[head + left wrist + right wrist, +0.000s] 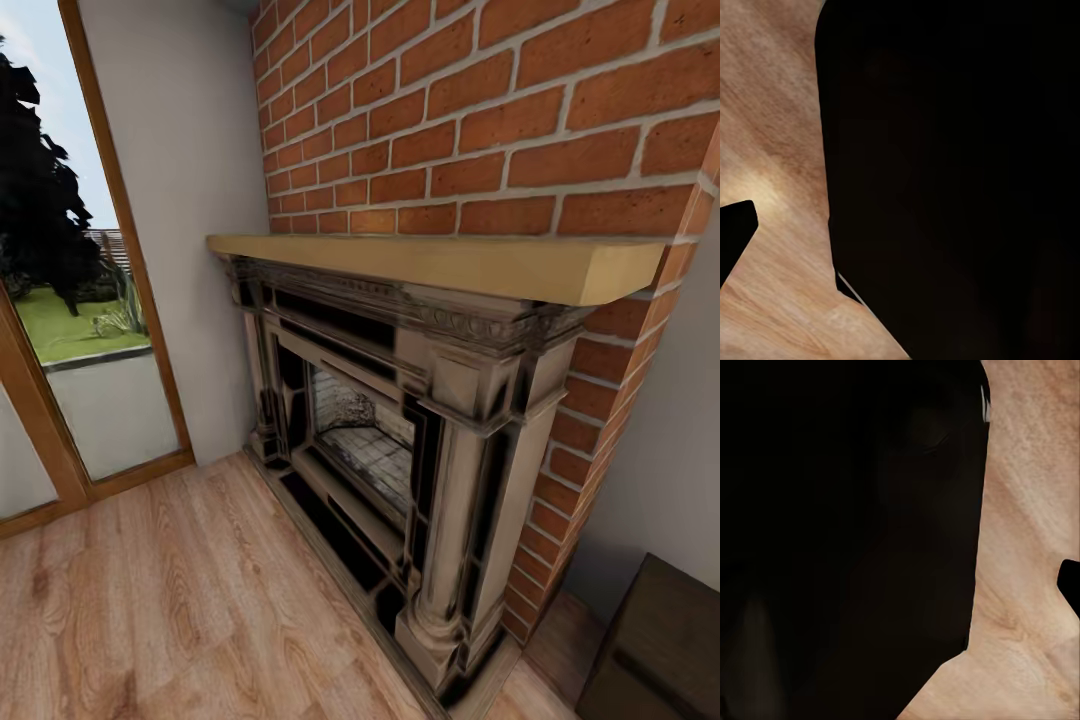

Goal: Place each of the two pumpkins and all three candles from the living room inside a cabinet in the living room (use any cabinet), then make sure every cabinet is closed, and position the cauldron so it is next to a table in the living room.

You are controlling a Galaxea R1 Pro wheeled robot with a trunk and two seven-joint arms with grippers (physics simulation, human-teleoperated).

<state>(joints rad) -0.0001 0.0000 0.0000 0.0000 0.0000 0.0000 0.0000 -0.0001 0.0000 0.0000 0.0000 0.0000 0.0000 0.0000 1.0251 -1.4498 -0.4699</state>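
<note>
Robot is facing the fireplace [400, 440], head camera tilting down over the plank floor [150, 600]. Brick chimney wall [480, 110] is rising behind a pale wooden mantel [440, 262]; a glass door [70, 300] is giving onto a lawn at the left.

A corner of a dark-brown wooden unit [655, 650] is poking in at the lower right of the head view, beside the brickwork. Judging by colour and height, this is probably the cabinet; too little is showing to read drawers or their state.

Both wrist cameras are looking down at floorboards past a large black mass, likely the robot's own body. Cannot tell how far either claw is open, or whether anything is held.

Judgement: the cabinet is lying to the robot's right and close in, so the right arm is nearer, and a turn rightward is what the next move is calling for.
</note>
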